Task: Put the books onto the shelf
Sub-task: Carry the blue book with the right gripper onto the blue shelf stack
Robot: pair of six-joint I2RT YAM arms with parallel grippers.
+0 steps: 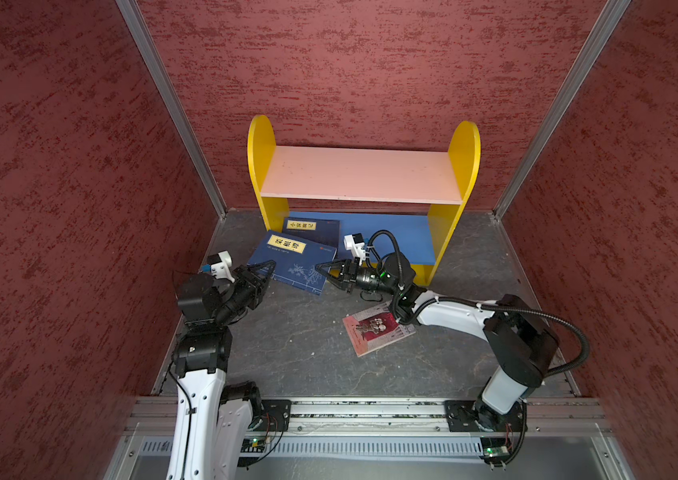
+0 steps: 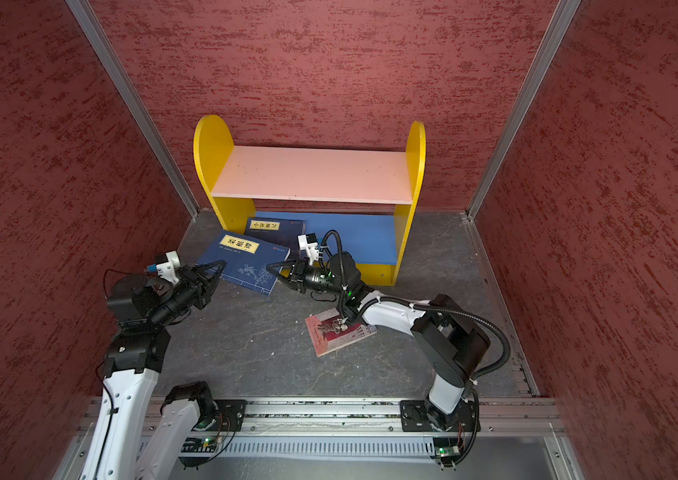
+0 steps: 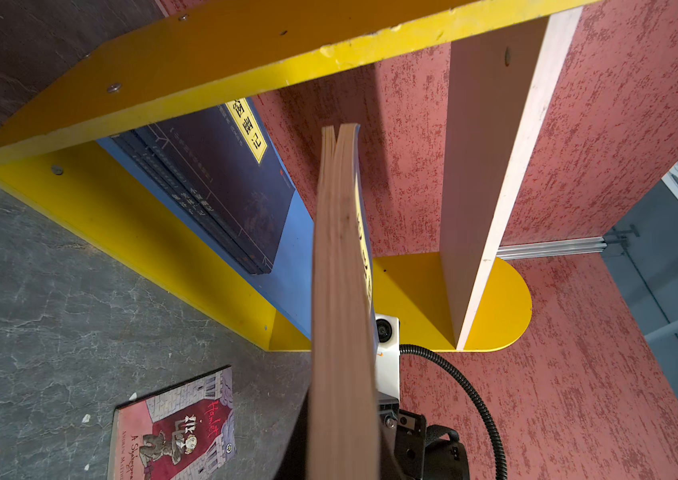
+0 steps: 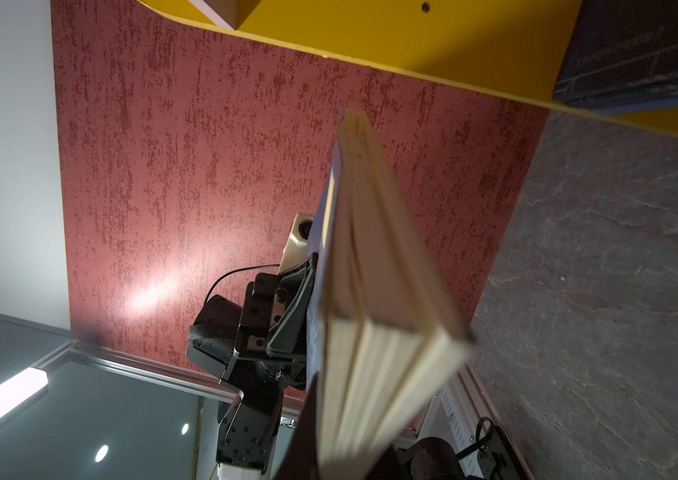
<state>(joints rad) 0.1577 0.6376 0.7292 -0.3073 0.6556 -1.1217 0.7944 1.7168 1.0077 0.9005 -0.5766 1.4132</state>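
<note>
A navy book with a yellow label (image 1: 291, 259) hangs tilted in front of the shelf (image 1: 260, 145), held at both side edges. My left gripper (image 1: 270, 266) is shut on its left edge, and its page edge (image 3: 341, 291) runs up the middle of the left wrist view. My right gripper (image 1: 321, 269) is shut on its right edge (image 4: 370, 311). More navy books (image 1: 312, 228) lie stacked flat at the left end of the blue lower board (image 1: 399, 241). The pink upper board (image 1: 362, 174) is bare. A pink-and-dark-red book (image 1: 377, 330) lies flat on the floor, partly under my right forearm.
Red textured walls (image 1: 58, 208) close in the left, back and right sides. A metal rail (image 1: 370, 409) carrying both arm bases runs along the front. The grey stone-patterned floor (image 1: 295, 353) lies between the rail and the shelf.
</note>
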